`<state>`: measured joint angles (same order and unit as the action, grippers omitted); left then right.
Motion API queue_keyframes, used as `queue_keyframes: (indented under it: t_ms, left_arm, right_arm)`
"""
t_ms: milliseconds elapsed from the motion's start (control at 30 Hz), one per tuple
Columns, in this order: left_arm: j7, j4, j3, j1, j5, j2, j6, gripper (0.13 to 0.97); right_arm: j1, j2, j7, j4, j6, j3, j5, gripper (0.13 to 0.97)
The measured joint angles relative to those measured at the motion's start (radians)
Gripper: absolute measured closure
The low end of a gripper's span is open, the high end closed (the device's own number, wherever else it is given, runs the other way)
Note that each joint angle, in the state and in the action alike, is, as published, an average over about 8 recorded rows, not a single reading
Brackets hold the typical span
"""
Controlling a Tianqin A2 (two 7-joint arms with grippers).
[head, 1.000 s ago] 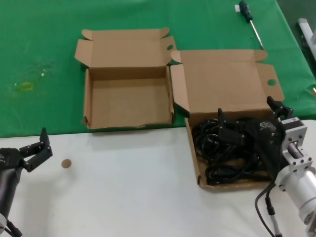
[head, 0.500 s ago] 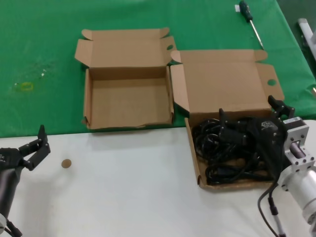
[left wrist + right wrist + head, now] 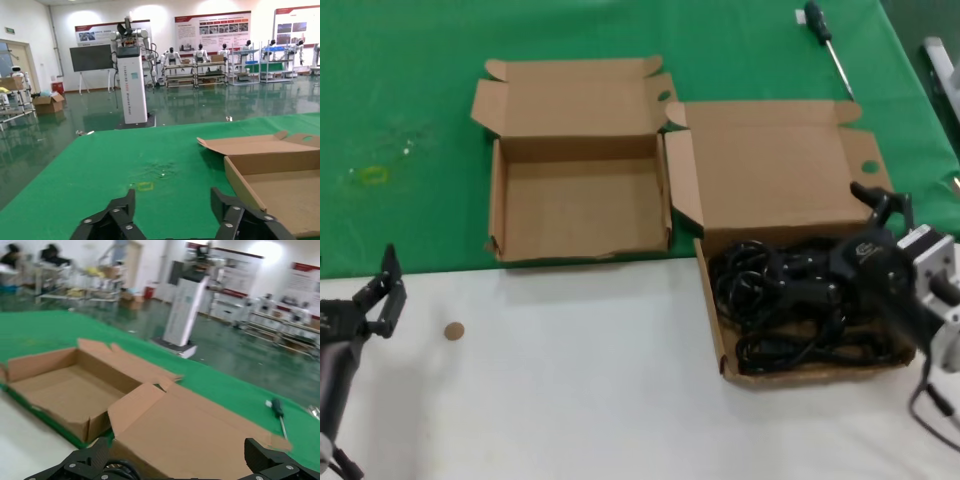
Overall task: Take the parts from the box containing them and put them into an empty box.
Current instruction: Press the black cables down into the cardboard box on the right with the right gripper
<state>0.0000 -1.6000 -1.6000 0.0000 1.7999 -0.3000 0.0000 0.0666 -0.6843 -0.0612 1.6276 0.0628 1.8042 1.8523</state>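
Note:
The parts, a tangle of black power cords [image 3: 790, 310], lie in the larger brown box [image 3: 780, 170] on the right, whose lid is folded back. The smaller empty box [image 3: 585, 210] stands open just to its left. My right gripper [image 3: 820, 235] hangs open over the cords at the box's right side, nothing between its fingers. In the right wrist view the right gripper [image 3: 177, 452] frames the lid [image 3: 200, 430], with a loop of cord [image 3: 120, 471] low by one finger. My left gripper [image 3: 382, 290] is closing at the table's near left; the left gripper [image 3: 172, 200] faces green cloth.
A screwdriver [image 3: 828, 45] lies on the green cloth at the back right, with a white object [image 3: 942, 60] at the right edge. A small brown disc [image 3: 453, 331] rests on the white table near the left gripper. A yellow mark [image 3: 370, 175] is on the cloth.
My right gripper has turned in place over the cord box's right side. My left gripper has partly closed. The cords and boxes have not moved.

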Motion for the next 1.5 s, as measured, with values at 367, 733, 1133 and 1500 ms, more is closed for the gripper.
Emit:
queue_keyframes:
  t_ms: [367, 733, 1133, 1500]
  left_arm:
    - [-0.001, 0.000, 0.000, 0.000, 0.000, 0.000, 0.000, 0.665]
    - [-0.001, 0.000, 0.000, 0.000, 0.000, 0.000, 0.000, 0.830]
    - [0.000, 0.000, 0.000, 0.000, 0.000, 0.000, 0.000, 0.931]
    - [0.000, 0.000, 0.000, 0.000, 0.000, 0.000, 0.000, 0.945]
  right_arm:
    - [0.134, -0.190, -0.029, -0.032, 0.284, 0.028, -0.056, 0.129]
    - [0.282, -0.273, 0.100, -0.088, 0.598, 0.057, -0.100, 0.129]
    - [0.409, -0.266, 0.325, -0.185, 0.829, 0.112, -0.174, 0.129]
    - [0.502, -0.184, 0.461, -0.304, 0.875, 0.146, -0.242, 0.135]
